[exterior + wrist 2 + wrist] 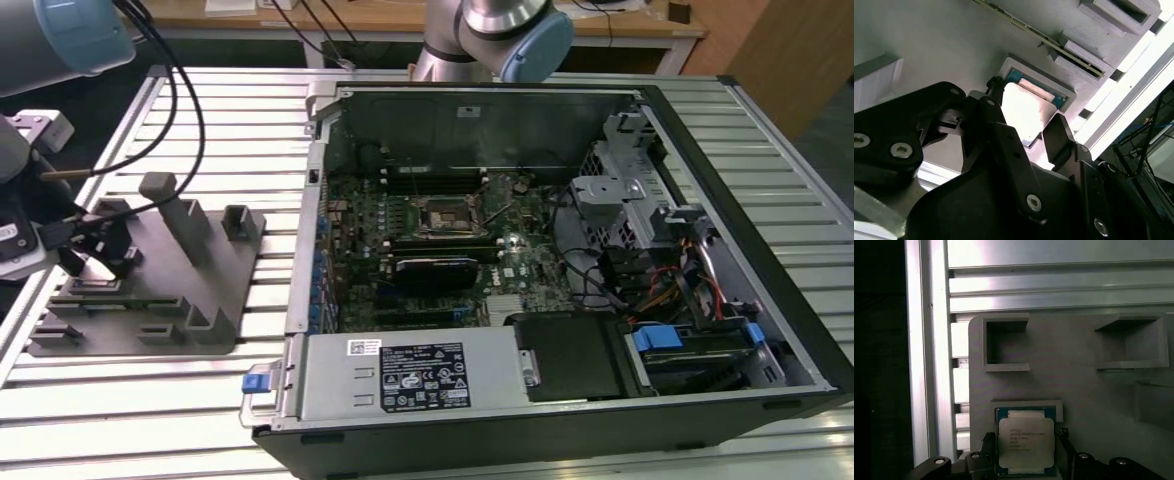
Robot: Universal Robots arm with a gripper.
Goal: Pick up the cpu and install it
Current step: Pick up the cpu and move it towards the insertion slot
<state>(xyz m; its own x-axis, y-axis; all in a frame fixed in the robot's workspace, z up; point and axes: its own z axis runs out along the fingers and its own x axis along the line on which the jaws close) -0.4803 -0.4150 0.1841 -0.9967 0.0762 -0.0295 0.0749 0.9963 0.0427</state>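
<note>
Exterior view, nine o'clock: the gripper (100, 268) hangs over the grey tray (234, 265). Both wrist views show its fingers (1004, 135) spread, straddling the cpu (1026, 442), which lies flat in its tray recess. An off-centre close could tilt the chip or jam it against the rim.

In the exterior view the arm (470, 20) is made of smooth silver-grey metal tubes and rounded joint housings. Each housing is closed by a pale blue round cap (534, 45), and thin black cables (171, 75) run along the arm in loose curves. In the second wrist view the gripper (1026, 102) is matte black throughout, built of thick rounded plates and narrower angular bars with bevelled edges, joined by silver socket-head screws (901, 149) sunk in round recesses.
</note>
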